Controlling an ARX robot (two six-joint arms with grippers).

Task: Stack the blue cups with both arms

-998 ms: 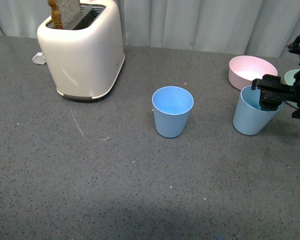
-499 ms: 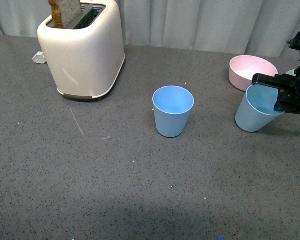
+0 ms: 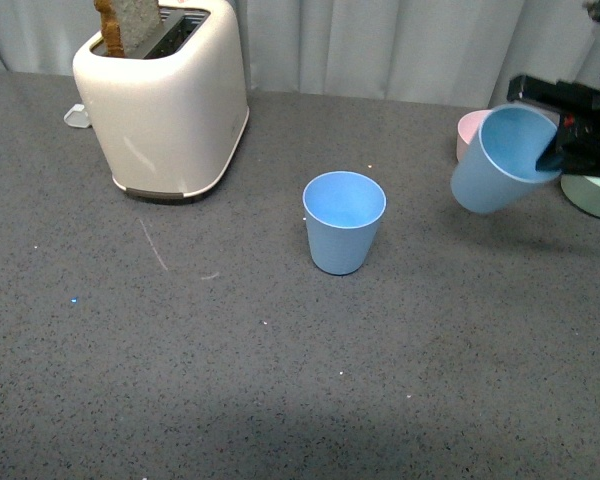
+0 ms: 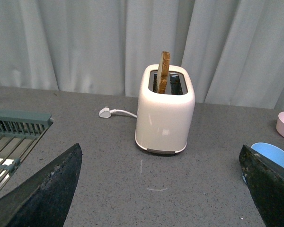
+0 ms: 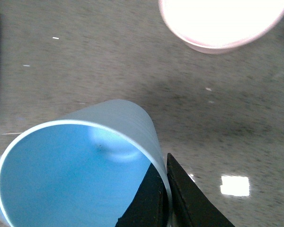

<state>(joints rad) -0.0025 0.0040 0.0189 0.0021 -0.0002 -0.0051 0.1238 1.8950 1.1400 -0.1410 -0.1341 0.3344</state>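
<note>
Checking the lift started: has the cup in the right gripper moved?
Yes. The held blue cup has risen and tilted, and now covers part of the pink bowl it stood in front of a second ago.

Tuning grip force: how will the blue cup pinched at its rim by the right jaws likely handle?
Held cup probably light: a one-wall rim pinch carries it tilted off the table. Its thin plastic wall may flex if squeezed harder. Matte taper could pivot or slip in the right jaws.

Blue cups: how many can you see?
2. The upright cup stands mid-table; the tilted cup hangs pinched in the right gripper by the pink bowl. None seems hidden.
</note>
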